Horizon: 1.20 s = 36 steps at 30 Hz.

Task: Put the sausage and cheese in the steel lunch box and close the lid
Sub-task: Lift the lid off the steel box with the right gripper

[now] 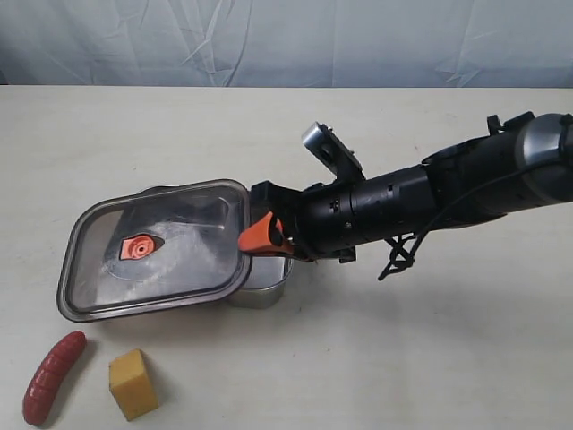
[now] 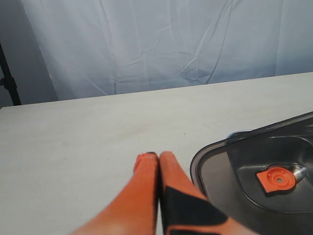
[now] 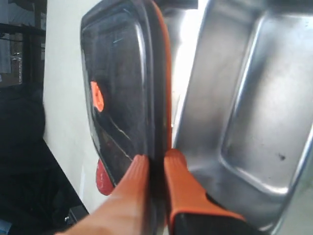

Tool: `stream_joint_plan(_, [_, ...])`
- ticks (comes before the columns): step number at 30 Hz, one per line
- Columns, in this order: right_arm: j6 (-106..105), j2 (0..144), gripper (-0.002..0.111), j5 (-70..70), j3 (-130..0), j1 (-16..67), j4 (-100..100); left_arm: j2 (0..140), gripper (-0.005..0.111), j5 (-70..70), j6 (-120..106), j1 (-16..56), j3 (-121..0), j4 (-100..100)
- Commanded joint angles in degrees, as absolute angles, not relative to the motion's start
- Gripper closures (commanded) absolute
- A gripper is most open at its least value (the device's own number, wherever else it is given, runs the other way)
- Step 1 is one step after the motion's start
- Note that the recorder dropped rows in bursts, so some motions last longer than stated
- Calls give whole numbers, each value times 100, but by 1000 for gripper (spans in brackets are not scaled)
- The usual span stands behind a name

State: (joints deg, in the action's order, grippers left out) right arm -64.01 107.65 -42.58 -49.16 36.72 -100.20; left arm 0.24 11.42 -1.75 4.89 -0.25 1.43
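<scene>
The dark translucent lid (image 1: 152, 251) with its orange valve tab sits tilted over the steel lunch box (image 1: 264, 287), hiding most of it. My right gripper (image 1: 260, 237) is shut on the lid's right edge. In the right wrist view its fingers (image 3: 139, 171) pinch the lid (image 3: 122, 83) beside the box's shiny, empty interior (image 3: 254, 98). The dark-red sausage (image 1: 54, 376) and the yellow cheese (image 1: 132, 383) lie on the table in front of the box at the left. My left gripper (image 2: 159, 155) is shut and empty, well away from the lid.
The pale table (image 1: 430, 358) stretches bare to the right and front of the box. A light cloth backdrop (image 1: 286, 36) hangs behind the table's far edge. My right arm (image 1: 430, 202) reaches in from the right above the table.
</scene>
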Motion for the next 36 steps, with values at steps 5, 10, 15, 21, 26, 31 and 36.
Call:
stream_joint_plan(5, [-6468,10757,109,-4693,-5254,3667,-9995,0,107,1102,-175,529,0,167])
stream_joint_plan(10, [-6536,10757,109,-4801,-5302,3667,-9995,0,107,1102,-175,529,0,167])
stream_joint_plan(15, [-6599,10757,109,-5012,-5302,3667,-9995,0,107,1102,-175,529,0,167])
stream_joint_plan(21, [-6707,10757,109,-5233,-5302,3667,-9995,0,107,1102,-175,529,0,167])
stream_joint_plan(26, [-6736,10757,109,-5232,-5431,3667,-9995,0,107,1102,-175,529,0,167])
stream_joint_plan(31, [-6729,10757,109,-5357,-5809,3667,-9995,0,107,1102,-175,529,0,167])
stream_joint_plan(36, [-6729,10757,109,-5707,-6231,3667,-9995,0,107,1102,-175,529,0,167])
